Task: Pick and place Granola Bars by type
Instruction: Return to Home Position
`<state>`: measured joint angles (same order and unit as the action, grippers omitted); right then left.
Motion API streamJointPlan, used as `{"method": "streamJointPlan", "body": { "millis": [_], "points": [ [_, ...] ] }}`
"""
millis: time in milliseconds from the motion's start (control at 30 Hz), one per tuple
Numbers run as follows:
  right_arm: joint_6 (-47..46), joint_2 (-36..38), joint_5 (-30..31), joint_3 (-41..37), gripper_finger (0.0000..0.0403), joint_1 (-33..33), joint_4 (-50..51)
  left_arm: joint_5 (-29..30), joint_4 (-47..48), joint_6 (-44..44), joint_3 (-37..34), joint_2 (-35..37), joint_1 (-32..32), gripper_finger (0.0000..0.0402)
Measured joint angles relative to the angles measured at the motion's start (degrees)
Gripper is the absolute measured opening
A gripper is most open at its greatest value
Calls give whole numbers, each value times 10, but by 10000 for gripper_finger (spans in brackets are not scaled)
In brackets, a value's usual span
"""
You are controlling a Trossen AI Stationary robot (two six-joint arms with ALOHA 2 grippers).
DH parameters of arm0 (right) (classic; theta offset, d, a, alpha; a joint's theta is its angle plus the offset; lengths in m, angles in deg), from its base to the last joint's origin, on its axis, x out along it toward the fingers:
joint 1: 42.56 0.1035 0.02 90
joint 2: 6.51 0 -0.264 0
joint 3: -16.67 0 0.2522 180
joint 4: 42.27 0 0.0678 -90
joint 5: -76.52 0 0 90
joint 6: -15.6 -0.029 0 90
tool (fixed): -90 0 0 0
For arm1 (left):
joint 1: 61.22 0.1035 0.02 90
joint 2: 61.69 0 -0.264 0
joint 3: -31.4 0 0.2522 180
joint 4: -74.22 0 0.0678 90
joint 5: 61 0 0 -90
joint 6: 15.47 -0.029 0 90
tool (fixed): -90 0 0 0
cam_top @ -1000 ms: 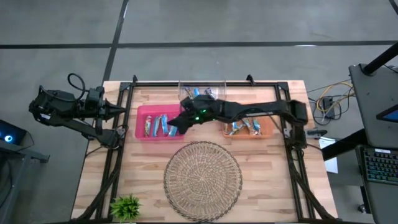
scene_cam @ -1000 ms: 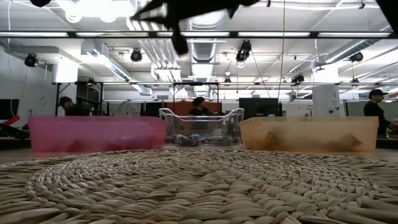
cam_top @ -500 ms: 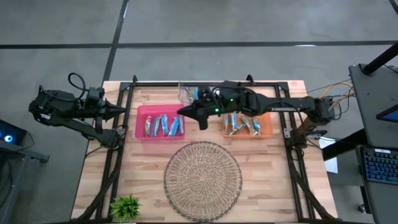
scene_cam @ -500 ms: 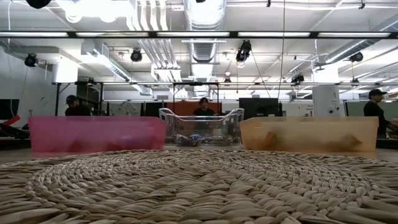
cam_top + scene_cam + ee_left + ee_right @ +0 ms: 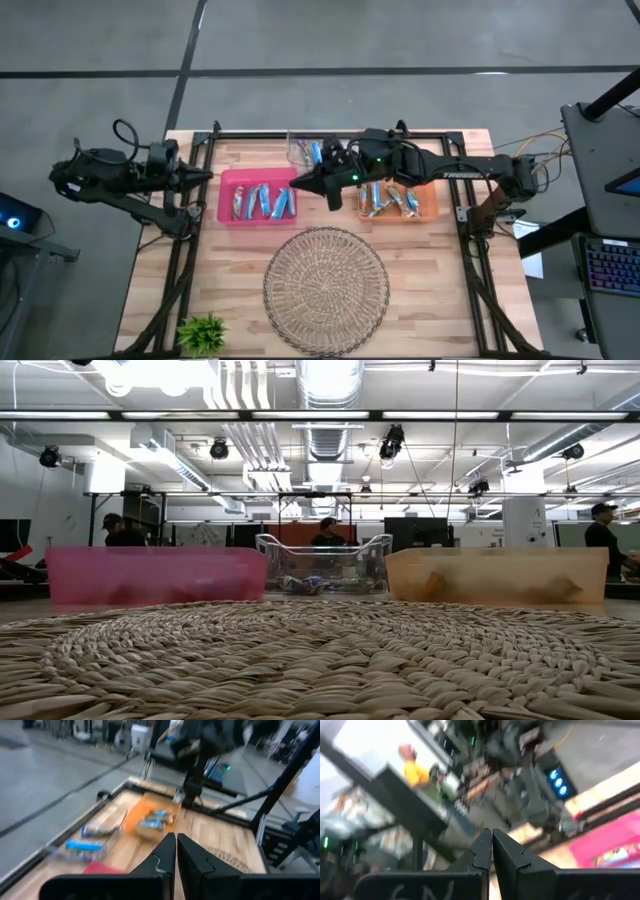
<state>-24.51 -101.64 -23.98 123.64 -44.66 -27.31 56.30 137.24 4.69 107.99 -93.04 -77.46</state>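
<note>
Granola bars lie sorted in three trays at the table's far side. Blue-wrapped ones point(image 5: 262, 200) are in the pink tray point(image 5: 226, 190), blue and silver ones point(image 5: 392, 202) in the orange tray point(image 5: 430, 208), and a few more point(image 5: 318, 152) in the clear tray point(image 5: 295, 142). My right gripper point(image 5: 297, 182) point(image 5: 491, 837) is shut and empty, high over the gap between the pink and clear trays. My left gripper point(image 5: 208, 177) point(image 5: 176, 840) is also shut and empty. It hovers at the table's left edge beside the pink tray, pointing toward the right.
A round woven mat point(image 5: 326, 277) fills the table's near middle and the foreground of the low view point(image 5: 320, 660). A small green plant point(image 5: 203, 330) stands at the near left corner. A black frame point(image 5: 470, 240) runs along the table's edges. People stand in the room beyond.
My right gripper has risen from the right end of the pink tray, out of the top of the low view, and has drawn a little toward the far edge. My left arm has shifted slightly toward the table's right.
</note>
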Motion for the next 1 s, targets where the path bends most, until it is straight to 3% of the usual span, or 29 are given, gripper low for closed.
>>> {"method": "streamJointPlan", "body": {
  "millis": [167,267,433,567,1000],
  "points": [
    [82,10,-113,0,9,0,47,-7,-91,-50,-40,2,0,0],
    [144,21,-151,0,9,4,49,-15,-134,-71,-65,4,0,0],
    [193,36,-155,-3,9,3,51,-56,-194,-101,-110,9,0,0],
    [229,59,-156,-11,9,3,58,-55,-222,-103,-137,15,0,0],
    [284,168,-156,-124,9,3,36,-52,-226,-132,-144,56,1,0]
  ]
}}
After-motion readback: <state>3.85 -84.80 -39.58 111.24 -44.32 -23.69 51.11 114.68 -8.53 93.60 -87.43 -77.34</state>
